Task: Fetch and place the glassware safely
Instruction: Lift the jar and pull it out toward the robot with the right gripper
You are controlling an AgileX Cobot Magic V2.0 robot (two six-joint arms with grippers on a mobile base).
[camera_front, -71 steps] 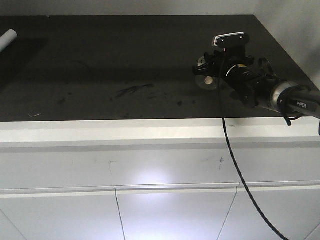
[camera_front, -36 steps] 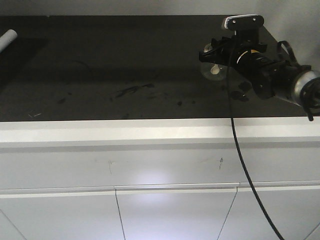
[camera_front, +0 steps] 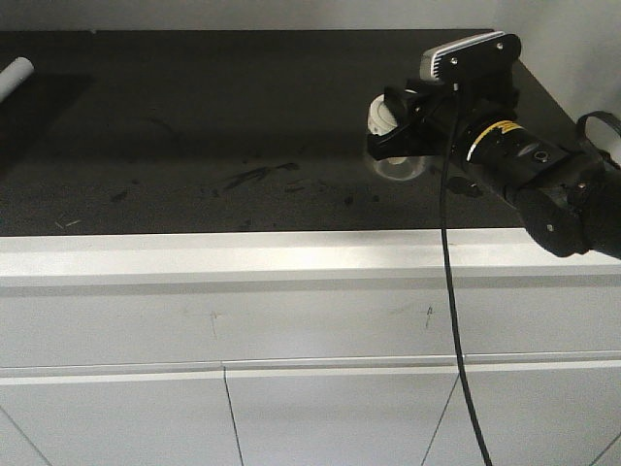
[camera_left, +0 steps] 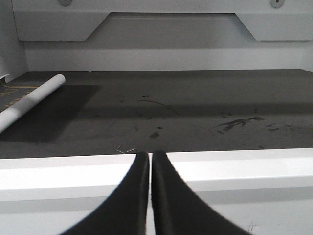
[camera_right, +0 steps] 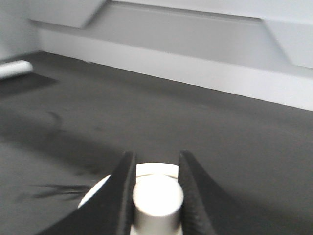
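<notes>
The glassware is a small clear jar with a cream-white lid. It sits at the right of the black countertop, lifted clear of the surface. My right gripper is shut on the lid's knob. In the right wrist view the knob is pinched between both black fingers, with the round lid behind it and my right gripper over the dark surface. My left gripper is shut on nothing, in front of the counter's white edge.
A white tube lies at the far left of the counter, also seen as a tube in the left wrist view. Scuff marks cross the middle. A black cable hangs over the white cabinet front. A grey wall panel backs the counter.
The right arm has risen and swung left with the jar in its grip. The jar now sits further left than before. The white tube has not moved.
</notes>
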